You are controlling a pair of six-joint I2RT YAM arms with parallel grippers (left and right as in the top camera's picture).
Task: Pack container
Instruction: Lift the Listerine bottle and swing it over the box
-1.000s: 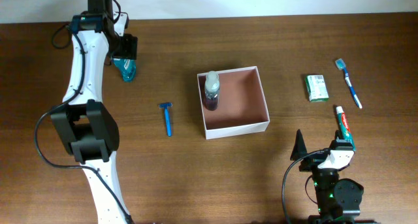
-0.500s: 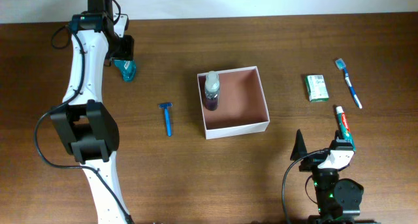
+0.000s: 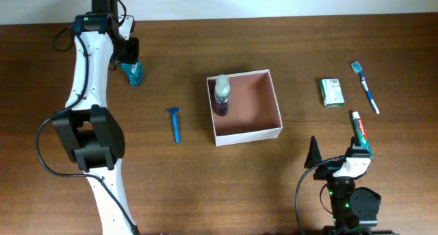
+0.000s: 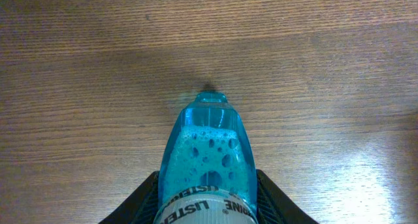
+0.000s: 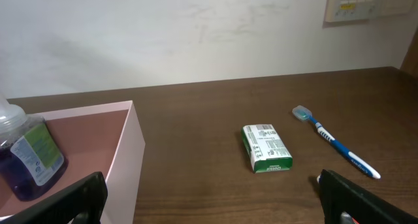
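We see the container (image 3: 254, 105), a square, shallow cardboard box with white outer walls and a pinkish-brown inside. It sits open and flat mid-table (image 3: 308, 57), a purple-filled bottle (image 3: 221, 94) against its left wall.

Blue Listerine mouthwash bottle (image 4: 208, 159), bubbly inside, near the far left corner of the brown wooden surface (image 3: 301, 43). Blue razor (image 3: 175, 123) flat, left of centre. Purple-liquid bottle (image 3: 221, 94) at centre. Toward the right edge, each apart: green-and-white packet (image 3: 332, 92), toothbrush (image 3: 365, 87), toothpaste tube (image 3: 361, 131).
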